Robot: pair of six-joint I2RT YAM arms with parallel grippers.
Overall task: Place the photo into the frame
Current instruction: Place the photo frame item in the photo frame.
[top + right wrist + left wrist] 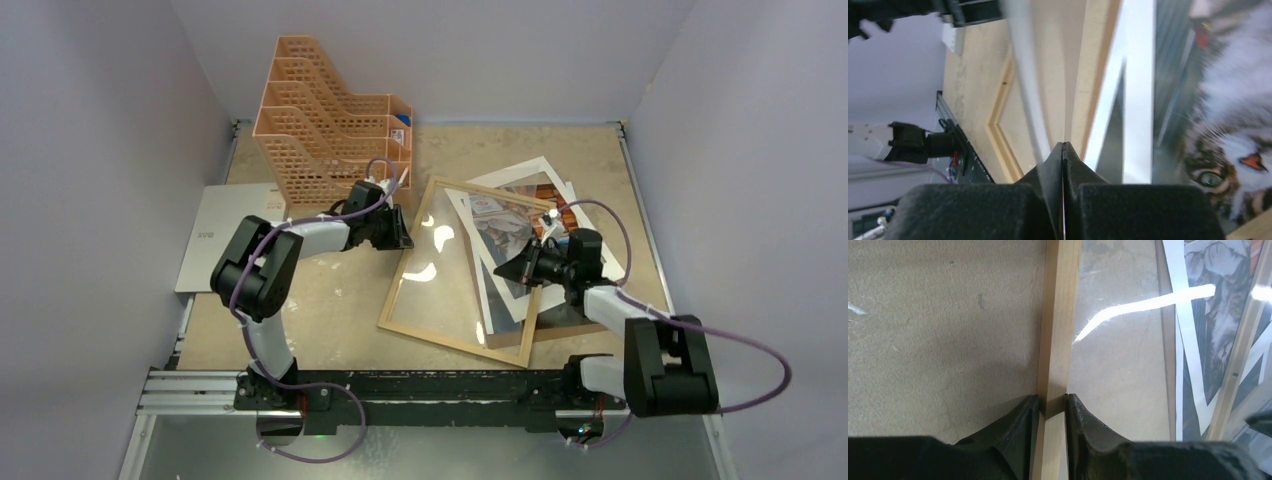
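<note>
The frame (450, 345), thin light wood with a glass pane, lies tilted on the table's middle. My left gripper (402, 238) is shut on its left rail (1058, 315), a finger pressed to each side (1053, 402). The photo (490, 225), a cat print with a wide white border, lies across the frame's right half and shows at the right of the left wrist view (1218, 340). My right gripper (503, 270) is over it, jaws shut (1063, 145), at most on the edge of a clear sheet. The frame's rail (998, 107) shows beyond.
An orange lattice organizer (330, 120) stands at the back left, just behind my left arm. A grey sheet (225, 235) lies at the table's left edge. A brown backing board (565, 320) lies under the photo at the right.
</note>
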